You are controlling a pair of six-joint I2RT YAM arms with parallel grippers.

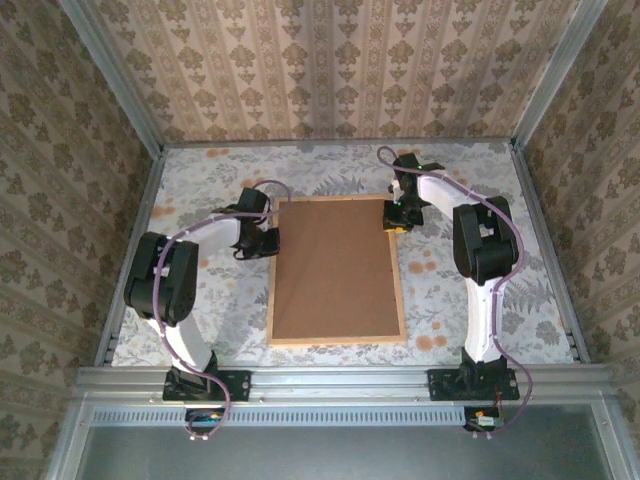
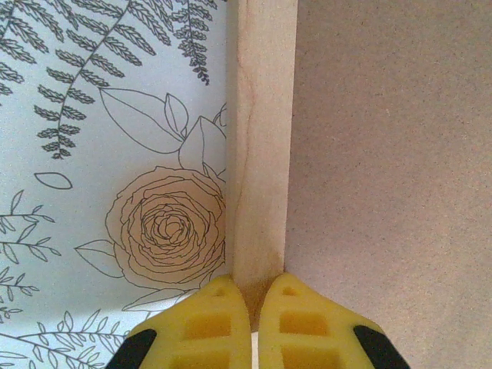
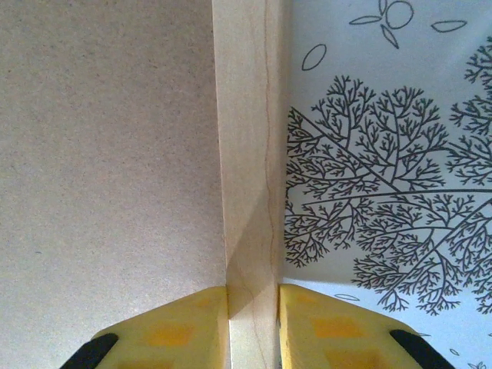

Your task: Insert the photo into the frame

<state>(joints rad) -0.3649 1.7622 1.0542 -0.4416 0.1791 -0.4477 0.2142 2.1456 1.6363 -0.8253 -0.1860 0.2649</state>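
Observation:
The frame [image 1: 336, 341] lies back-up in the middle of the table, its brown board [image 1: 335, 270] facing up inside thin light wood moulding. My left gripper [image 1: 272, 240] is at the upper part of the frame's left side. In the left wrist view its yellow fingers [image 2: 206, 323] are shut, tips together and resting on the moulding [image 2: 261, 138]. My right gripper [image 1: 395, 218] is at the frame's far right corner. In the right wrist view the moulding [image 3: 246, 138] runs between its fingers [image 3: 184, 323], which clamp it. The photo is hidden.
A floral cloth covers the table [image 1: 450, 290]. Metal rails run along the left [image 1: 130, 260], right [image 1: 545, 260] and near edges, and wallpapered walls stand close behind them. Both arms bend inward beside the frame.

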